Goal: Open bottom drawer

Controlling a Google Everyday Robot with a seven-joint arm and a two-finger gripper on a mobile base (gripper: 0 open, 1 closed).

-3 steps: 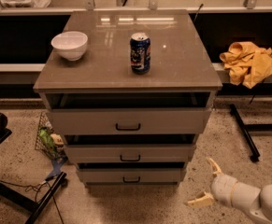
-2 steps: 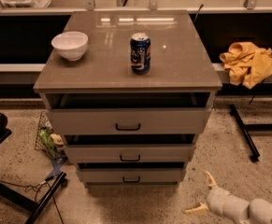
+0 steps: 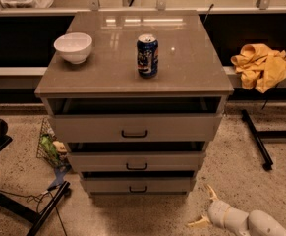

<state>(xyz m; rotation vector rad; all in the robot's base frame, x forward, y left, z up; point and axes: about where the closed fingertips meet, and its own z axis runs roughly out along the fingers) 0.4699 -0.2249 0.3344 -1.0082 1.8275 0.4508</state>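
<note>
The bottom drawer [image 3: 137, 184] is the lowest front of the grey-beige cabinet [image 3: 132, 73]. It has a small black bar handle [image 3: 138, 189] and a dark gap shows above its front. The middle drawer [image 3: 136, 161] and the top drawer [image 3: 135, 128] sit above it, each with the same kind of gap. My gripper [image 3: 203, 208] is low on the floor to the right of the bottom drawer. It is open and empty, its two pale fingers spread and pointing left toward the cabinet, clear of the handle.
A white bowl [image 3: 73, 47] and a blue can [image 3: 147, 56] stand on the cabinet top. A yellow cloth [image 3: 261, 65] lies on a ledge at the right. Black stand legs [image 3: 256, 139] are on the floor at the right, and a wire basket [image 3: 50, 146] and a black frame [image 3: 44, 213] at the left.
My gripper has moved down and slightly left, lower beside the cabinet's bottom right corner. The drawers, bowl and can have not moved.
</note>
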